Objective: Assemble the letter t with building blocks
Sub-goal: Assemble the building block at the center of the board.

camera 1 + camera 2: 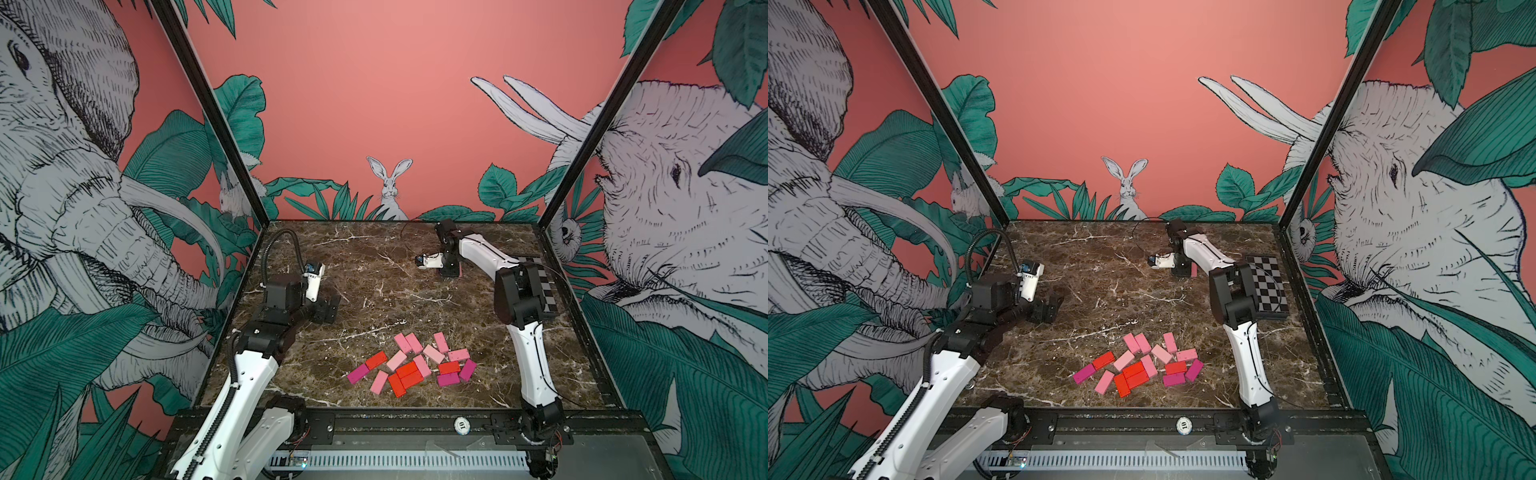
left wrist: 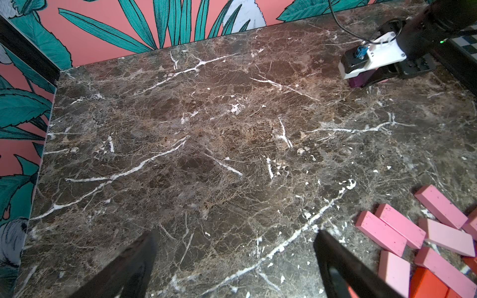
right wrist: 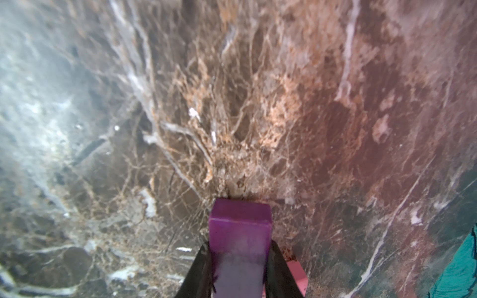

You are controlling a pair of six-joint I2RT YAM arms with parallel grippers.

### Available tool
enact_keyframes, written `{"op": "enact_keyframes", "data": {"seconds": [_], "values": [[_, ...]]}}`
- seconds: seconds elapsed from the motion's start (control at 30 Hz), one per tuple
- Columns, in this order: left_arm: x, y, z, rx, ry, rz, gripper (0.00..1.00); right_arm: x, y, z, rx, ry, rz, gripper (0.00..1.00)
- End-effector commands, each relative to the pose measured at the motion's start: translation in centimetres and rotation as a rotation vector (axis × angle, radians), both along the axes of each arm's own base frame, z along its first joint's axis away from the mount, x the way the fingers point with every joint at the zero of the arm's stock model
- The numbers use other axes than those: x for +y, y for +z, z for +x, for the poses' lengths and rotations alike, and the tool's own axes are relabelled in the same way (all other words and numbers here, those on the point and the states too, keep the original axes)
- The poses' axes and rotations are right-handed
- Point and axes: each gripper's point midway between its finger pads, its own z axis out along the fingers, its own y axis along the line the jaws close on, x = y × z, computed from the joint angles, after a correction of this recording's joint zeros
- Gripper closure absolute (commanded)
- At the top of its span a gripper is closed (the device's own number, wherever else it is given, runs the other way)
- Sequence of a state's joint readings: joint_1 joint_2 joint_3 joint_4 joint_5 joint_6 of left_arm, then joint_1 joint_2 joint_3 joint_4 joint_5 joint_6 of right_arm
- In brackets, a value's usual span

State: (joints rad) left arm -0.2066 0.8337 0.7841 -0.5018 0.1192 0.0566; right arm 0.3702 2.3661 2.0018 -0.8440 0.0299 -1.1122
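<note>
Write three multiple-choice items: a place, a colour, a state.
1. The pile of blocks lies: A near the table's front edge; B on the checkered board; C by the back wall.
2. The block in the right end effector is: A red; B purple; C pink.
3. The left end effector is: A open, empty; B shut on a block; C shut, empty.
A, both top views show it there; B, the right wrist view shows purple; A, its fingers stand apart, nothing between.
</note>
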Motion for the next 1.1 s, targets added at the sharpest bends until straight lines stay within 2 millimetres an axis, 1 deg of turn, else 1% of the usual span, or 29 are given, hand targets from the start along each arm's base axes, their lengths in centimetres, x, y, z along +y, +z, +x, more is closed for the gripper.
{"op": "enact_keyframes", "data": {"seconds": [0.0, 0.67, 0.83, 0.93, 1.0, 1.03, 1.07], "values": [[-0.08, 0.19, -0.07, -0.018, -0.008, -0.002, 0.03, -1.71, -2.25, -2.04, 0.094, 0.003, -0.056, 0.92], [0.0, 0.12, -0.09, -0.016, -0.005, 0.0, 0.03, -2.19, -2.37, -2.2, 0.094, 0.023, -0.06, 0.9], [0.01, 0.14, -0.06, -0.016, -0.004, 0.0, 0.03, -2.22, -2.37, -2.05, 0.085, 0.02, -0.062, 0.87], [0.02, 0.17, -0.08, -0.016, -0.004, 0.001, 0.03, -2.19, -2.48, -2.07, 0.085, 0.019, -0.059, 0.81], [0.02, 0.11, -0.11, -0.015, -0.004, 0.002, 0.03, -2.18, -2.46, -2.13, 0.087, 0.02, -0.058, 0.81], [0.01, 0.11, -0.1, -0.014, -0.004, 0.001, 0.03, -2.19, -2.39, -2.14, 0.087, 0.019, -0.056, 0.77], [0.03, 0.16, -0.1, -0.016, -0.004, 0.001, 0.03, -2.11, -2.39, -2.13, 0.086, 0.018, -0.053, 0.76]]}}
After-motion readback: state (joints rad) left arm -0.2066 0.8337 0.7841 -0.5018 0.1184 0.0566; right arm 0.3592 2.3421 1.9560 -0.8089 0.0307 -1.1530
